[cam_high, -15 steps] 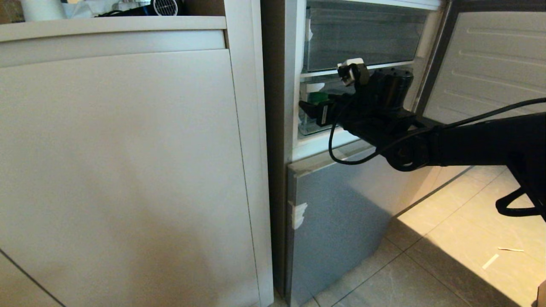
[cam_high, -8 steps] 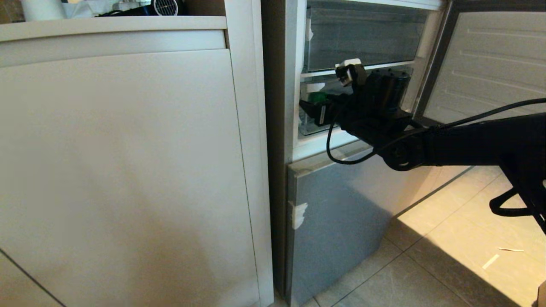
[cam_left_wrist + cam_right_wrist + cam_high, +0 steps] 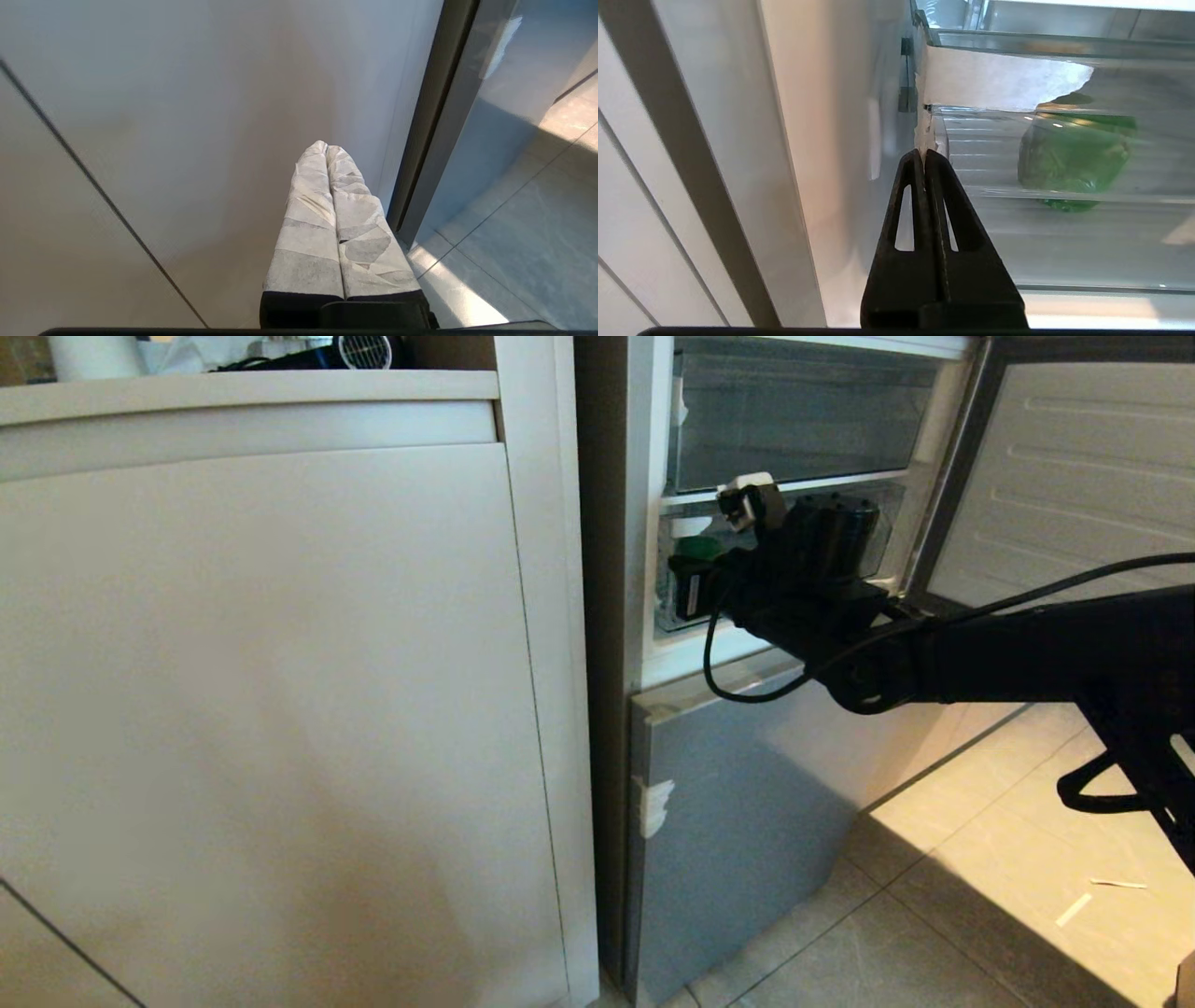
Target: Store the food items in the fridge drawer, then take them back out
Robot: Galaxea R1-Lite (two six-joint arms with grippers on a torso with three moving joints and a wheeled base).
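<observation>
Plainly the right hand [image 3: 923, 156], pinched shut at the edge of the stiff, slick fridge drawer [image 3: 1064, 242], should hook its rim, not the glossy bell pepper [image 3: 1071, 161]

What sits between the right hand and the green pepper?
Right wrist view: the clear front wall of the fridge drawer. The bell pepper lies behind it, inside; the right hand, shut, is at the drawer's edge by the white tape.

Head downward; right wrist close on fridge [image 3: 738, 775].

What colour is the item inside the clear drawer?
Green: the pepper shows through the drawer wall, best in the right wrist view.
</observation>
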